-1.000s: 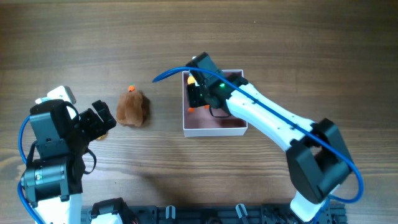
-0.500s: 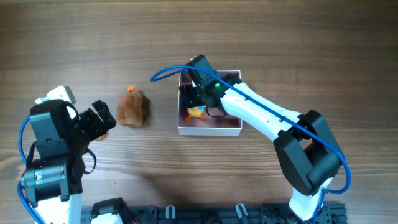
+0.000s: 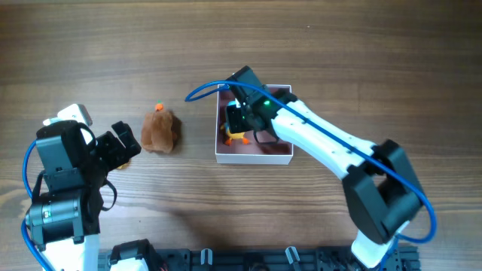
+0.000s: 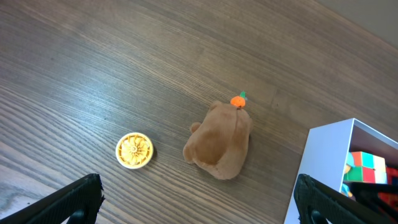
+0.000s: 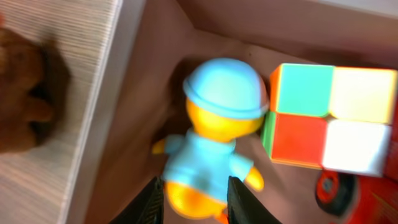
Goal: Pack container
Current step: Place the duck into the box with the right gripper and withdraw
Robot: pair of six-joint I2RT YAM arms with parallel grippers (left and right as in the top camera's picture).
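The container (image 3: pixel 253 159), a square white box with a dull pink inside, sits right of the table's middle. My right gripper (image 3: pixel 239 120) reaches into its left side and is shut on a small toy figure (image 5: pixel 214 155) with a blue hat, blue shirt and orange body. The toy's orange end shows in the overhead view (image 3: pixel 236 137) by the box's left wall (image 5: pixel 127 68). A colour cube (image 5: pixel 329 118) lies in the box beside it. My left gripper (image 3: pixel 120 147) is open and empty, apart from the container (image 4: pixel 317 162).
A brown plush toy (image 3: pixel 160 132) lies left of the container with a small orange piece (image 3: pixel 159 107) at its far end. A yellow round disc (image 4: pixel 134 150) lies near the plush (image 4: pixel 219 140). A red wheeled toy (image 5: pixel 336 186) sits in the box.
My right gripper has gone down into the container's left side with the toy figure. The container has shifted a little to the left. The left arm has not moved.
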